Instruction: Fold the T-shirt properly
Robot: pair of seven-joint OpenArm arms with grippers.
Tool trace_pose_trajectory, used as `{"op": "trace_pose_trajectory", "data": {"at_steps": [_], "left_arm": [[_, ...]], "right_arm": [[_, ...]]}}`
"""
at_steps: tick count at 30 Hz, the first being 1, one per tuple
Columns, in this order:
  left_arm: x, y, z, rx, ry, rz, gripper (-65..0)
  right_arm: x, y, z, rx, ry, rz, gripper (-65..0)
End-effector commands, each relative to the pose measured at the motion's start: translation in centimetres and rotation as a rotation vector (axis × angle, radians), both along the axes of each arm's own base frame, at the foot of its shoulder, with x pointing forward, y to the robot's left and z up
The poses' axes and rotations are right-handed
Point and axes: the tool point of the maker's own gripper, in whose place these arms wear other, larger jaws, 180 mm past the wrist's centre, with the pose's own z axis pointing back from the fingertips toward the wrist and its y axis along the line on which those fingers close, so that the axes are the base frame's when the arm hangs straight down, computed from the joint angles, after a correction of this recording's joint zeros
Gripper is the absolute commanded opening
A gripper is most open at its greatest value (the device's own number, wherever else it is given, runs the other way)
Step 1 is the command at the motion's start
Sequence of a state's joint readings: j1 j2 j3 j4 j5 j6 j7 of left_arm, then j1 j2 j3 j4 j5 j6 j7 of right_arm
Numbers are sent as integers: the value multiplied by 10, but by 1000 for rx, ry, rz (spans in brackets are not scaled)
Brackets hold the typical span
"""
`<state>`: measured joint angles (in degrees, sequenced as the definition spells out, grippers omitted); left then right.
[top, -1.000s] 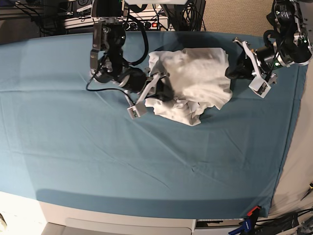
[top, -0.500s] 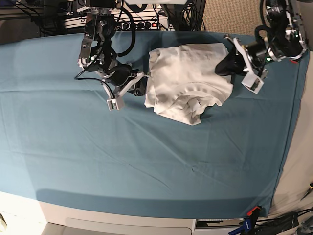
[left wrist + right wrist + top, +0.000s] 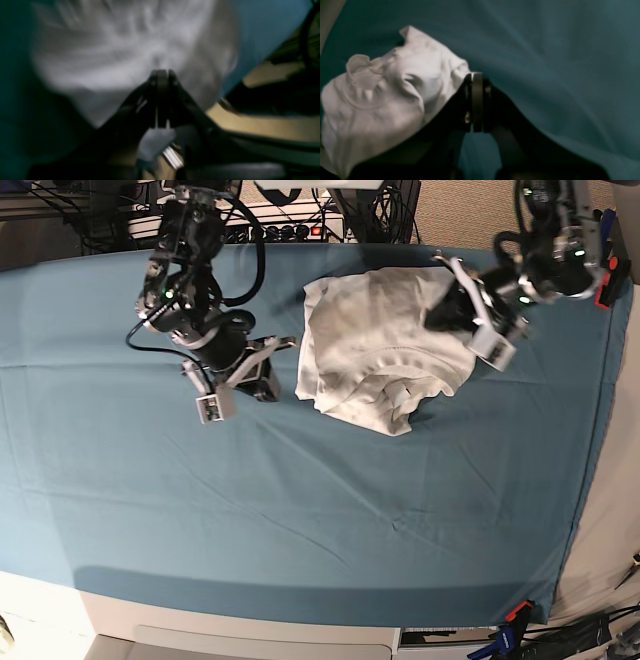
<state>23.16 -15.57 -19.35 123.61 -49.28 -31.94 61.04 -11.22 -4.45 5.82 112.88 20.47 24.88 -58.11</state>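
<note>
Black jaws on the right gripper (image 3: 477,100) were pressed flat together with nothing between them, their tip just beside the bunched edge of the T-shirt (image 3: 382,100) but, in the right wrist view, clear of the cloth. The left gripper (image 3: 161,97) likewise had its jaws closed tight on themselves; its own blurred view showed no fabric caught in them, only the white shirt spread beyond the tip.

From the base view, the right gripper (image 3: 240,375) hovered well above the teal sheet (image 3: 300,520), near the shirt's side edge with a strip of bare sheet between them. The left gripper (image 3: 478,315) lay at the opposite side of the T-shirt (image 3: 385,345), against or over its edge; whether it touched could not be told.

White and wrinkled, the shirt rested in a loose, crumpled heap on the far half of the tabletop (image 3: 230,635), between the two arms, with rumpled folds gathered along its near side. The teal sheet covered the whole surface, lightly creased. Cables and electronics (image 3: 290,225) stood behind the far edge.
</note>
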Motion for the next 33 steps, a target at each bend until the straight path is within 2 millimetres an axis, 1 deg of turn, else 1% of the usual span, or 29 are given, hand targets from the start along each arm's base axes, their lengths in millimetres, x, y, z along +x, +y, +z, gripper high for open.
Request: {"op": "trace_pose_trajectory", "data": {"at_steps": [1, 3, 5, 8, 11, 13, 16, 19, 21, 23, 26, 28, 30, 33], "left_arm": [[4, 6, 18, 8, -66, 13, -650], [3, 23, 32, 60, -112, 50, -650], [-4, 40, 37, 116, -116, 87, -650], [-21, 73, 26, 218, -35, 157, -650], [-42, 102, 13, 314, 49, 209, -650], [-56, 112, 8, 338, 91, 225, -650], [-76, 116, -3, 351, 162, 221, -650], [-103, 121, -23, 334, 282, 222, -650], [-125, 125, -42, 300, 374, 215, -650], [-150, 131, -62, 241, 478, 231, -650], [-186, 140, -94, 122, 625, 294, -650], [-207, 145, -113, 29, 698, 365, -650], [-224, 152, -131, -65, 746, 457, -650], [-254, 163, -161, -142, 847, 588, -650]], "right_arm": [[1, -1, 11, -4, -43, 1, -650], [-11, -8, 8, -38, -27, 4, -650], [-29, -15, 1, -78, 6, 11, -650], [-65, -28, -13, -154, 80, 32, -650], [-109, -46, -25, -228, 174, 36, -650], [-140, -61, -31, -264, 246, 26, -650], [-186, -85, -41, -310, 366, 3, -650], [-226, -106, -45, -340, 470, -20, -650], [-245, -116, -46, -344, 521, -29, -650], [-259, -120, -47, -333, 554, -27, -650], [-271, -123, -55, -308, 585, -28, -650], [-280, -127, -68, -278, 619, -51, -650], [-295, -133, -87, -242, 677, -88, -650], [-333, -146, -125, -197, 809, -157, -650]]}}
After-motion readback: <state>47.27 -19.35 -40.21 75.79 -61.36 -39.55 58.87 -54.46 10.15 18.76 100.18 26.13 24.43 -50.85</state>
